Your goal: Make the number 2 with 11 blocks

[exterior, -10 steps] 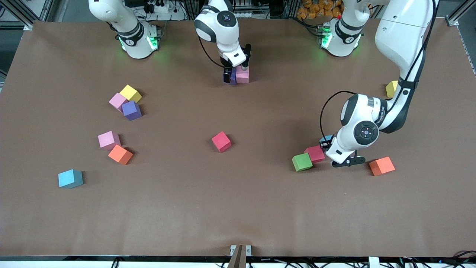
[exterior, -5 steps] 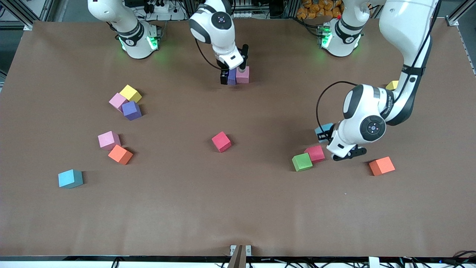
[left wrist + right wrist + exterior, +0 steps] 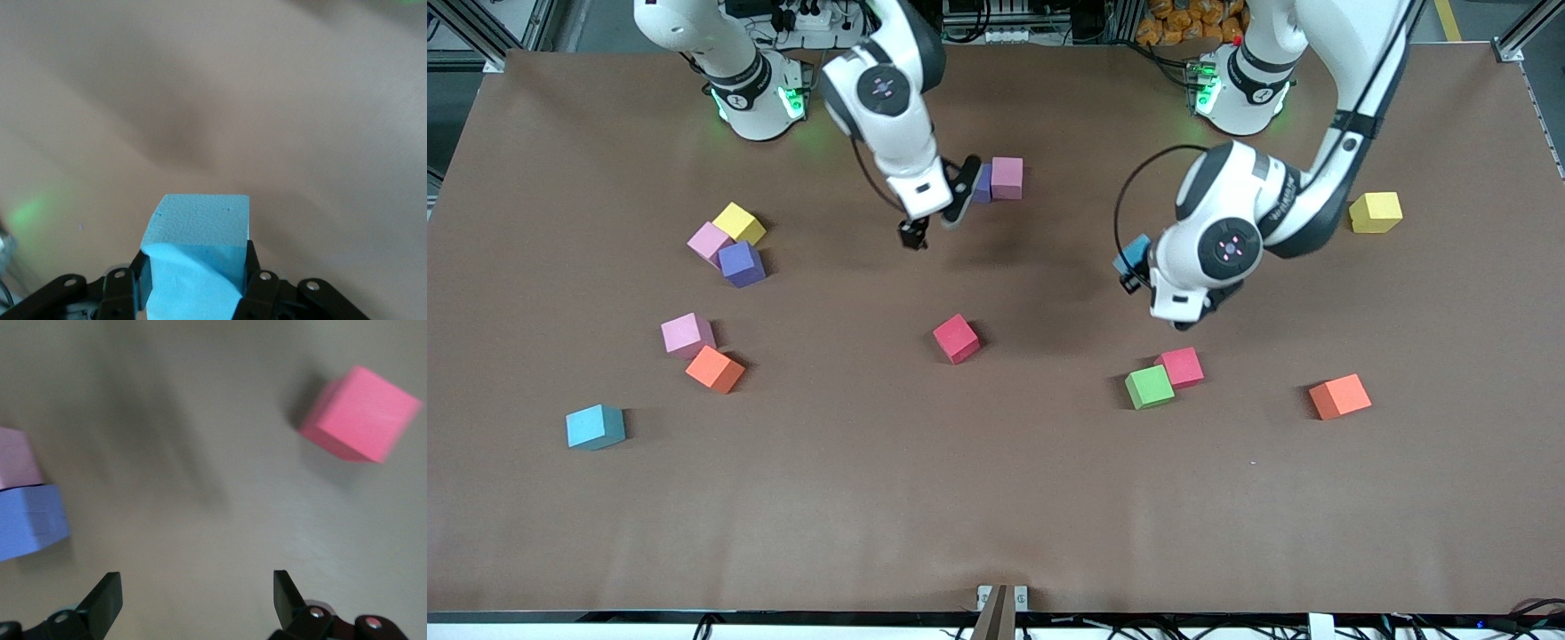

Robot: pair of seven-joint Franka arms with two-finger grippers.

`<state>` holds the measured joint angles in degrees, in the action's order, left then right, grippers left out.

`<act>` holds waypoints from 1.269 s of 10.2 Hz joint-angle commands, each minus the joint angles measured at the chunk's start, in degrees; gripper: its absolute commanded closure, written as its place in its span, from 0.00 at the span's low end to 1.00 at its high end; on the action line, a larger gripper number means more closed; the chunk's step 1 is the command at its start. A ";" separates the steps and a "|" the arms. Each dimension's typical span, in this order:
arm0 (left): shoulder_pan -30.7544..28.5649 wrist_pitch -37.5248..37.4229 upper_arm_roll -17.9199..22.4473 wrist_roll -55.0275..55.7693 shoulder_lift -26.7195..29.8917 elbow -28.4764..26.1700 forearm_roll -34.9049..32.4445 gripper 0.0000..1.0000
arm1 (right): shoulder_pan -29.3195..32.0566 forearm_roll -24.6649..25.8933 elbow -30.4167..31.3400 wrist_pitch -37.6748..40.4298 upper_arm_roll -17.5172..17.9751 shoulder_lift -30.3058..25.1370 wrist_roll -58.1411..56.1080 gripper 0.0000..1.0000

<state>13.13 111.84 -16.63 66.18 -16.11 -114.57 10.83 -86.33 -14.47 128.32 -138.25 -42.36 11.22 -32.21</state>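
The left gripper (image 3: 193, 293) pinches a light blue block (image 3: 197, 257) from both sides and holds it up in the air over bare table (image 3: 996, 498). Below it, nearer the front camera, a red block (image 3: 1181, 366) touches a green block (image 3: 1149, 387). The right gripper (image 3: 934, 222) is spread wide and empty, in the air just beside a purple block (image 3: 983, 182) and a pink block (image 3: 1007, 177), which sit touching
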 commanded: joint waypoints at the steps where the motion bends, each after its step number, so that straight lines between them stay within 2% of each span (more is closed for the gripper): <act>1: -0.21 7.83 0.28 1.40 9.94 -13.53 6.46 0.84 | 4.50 0.49 -3.68 1.93 -0.70 1.86 -0.23 0.00; 2: 0.84 9.78 0.19 6.11 10.13 -14.88 8.31 0.83 | 7.38 1.28 -6.31 2.19 -1.05 5.71 -0.57 0.00; 4: 5.74 14.95 -0.68 22.59 10.14 -16.72 8.07 0.85 | 12.83 0.25 -8.77 2.20 -1.06 6.71 -0.14 0.00; 5: 5.94 19.07 -2.95 28.42 9.87 -18.30 7.89 0.94 | 13.03 0.15 -11.32 2.89 -0.88 8.10 1.86 0.00; 8: 5.07 26.65 -8.49 38.37 9.34 -22.79 7.89 0.93 | 13.64 -0.64 -17.46 3.34 1.65 13.54 17.15 0.00; 9: 4.80 27.02 -9.64 41.02 9.17 -23.50 7.89 0.93 | 13.91 -5.52 -19.32 3.08 2.63 16.09 17.44 0.00; 10: 4.98 28.76 -10.08 44.61 8.82 -23.59 8.33 0.92 | 13.91 -12.70 -19.86 0.81 3.85 18.81 16.92 0.00; 11: 5.15 30.61 -11.92 50.04 8.03 -23.51 8.33 0.92 | 14.09 -17.73 -19.95 -3.65 6.04 21.54 16.57 0.00; 13: 5.33 31.94 -13.86 54.91 7.15 -24.03 8.33 0.91 | 17.93 -19.80 -23.45 -8.52 11.83 26.20 16.82 0.00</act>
<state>18.96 142.06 -28.67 117.86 -8.66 -137.68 17.85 -72.27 -32.14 109.73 -145.47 -34.62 33.02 -16.11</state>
